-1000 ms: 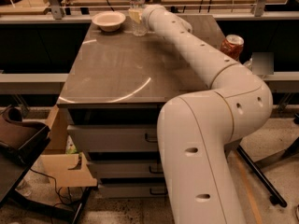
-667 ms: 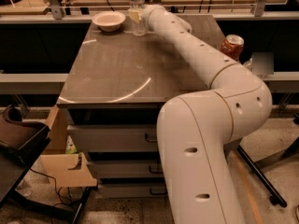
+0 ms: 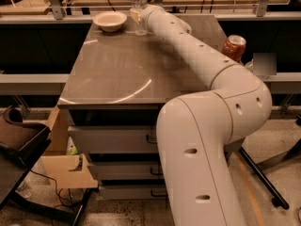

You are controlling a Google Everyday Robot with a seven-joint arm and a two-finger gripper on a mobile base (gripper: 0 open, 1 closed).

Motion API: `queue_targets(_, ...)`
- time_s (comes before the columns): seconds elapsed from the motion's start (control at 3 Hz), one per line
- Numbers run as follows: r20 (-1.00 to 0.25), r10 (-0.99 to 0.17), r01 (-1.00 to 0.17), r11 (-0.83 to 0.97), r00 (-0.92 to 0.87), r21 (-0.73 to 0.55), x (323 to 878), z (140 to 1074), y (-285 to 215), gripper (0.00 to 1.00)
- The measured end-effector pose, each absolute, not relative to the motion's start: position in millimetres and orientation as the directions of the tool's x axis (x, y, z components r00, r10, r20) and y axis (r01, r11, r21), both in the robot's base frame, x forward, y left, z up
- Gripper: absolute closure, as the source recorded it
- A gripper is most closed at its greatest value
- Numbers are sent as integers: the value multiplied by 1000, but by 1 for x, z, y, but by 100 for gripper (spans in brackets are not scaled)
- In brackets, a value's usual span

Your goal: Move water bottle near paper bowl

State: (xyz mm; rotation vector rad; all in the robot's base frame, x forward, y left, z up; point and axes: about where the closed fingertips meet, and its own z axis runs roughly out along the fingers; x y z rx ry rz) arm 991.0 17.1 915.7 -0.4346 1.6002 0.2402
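The water bottle (image 3: 138, 4), clear with a white cap, stands upright at the far edge of the grey table (image 3: 122, 74). The cream paper bowl (image 3: 110, 20) sits just to its left, a short gap away. My gripper (image 3: 137, 17) is at the end of the long white arm, right against the bottle's lower body on its right side. The arm's wrist hides the gripper's opening jaws.
An orange soda can (image 3: 233, 47) stands at the table's right edge, beside my arm. Drawers (image 3: 117, 140) sit under the tabletop. A cardboard box (image 3: 66, 171) and a dark chair (image 3: 19, 140) are on the floor to the left. A railing runs behind the table.
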Motion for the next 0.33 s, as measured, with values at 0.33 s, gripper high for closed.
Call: queue_targets(0.33, -991, -131, -418, 902, -31, -106, 991, 914, 19, 12)
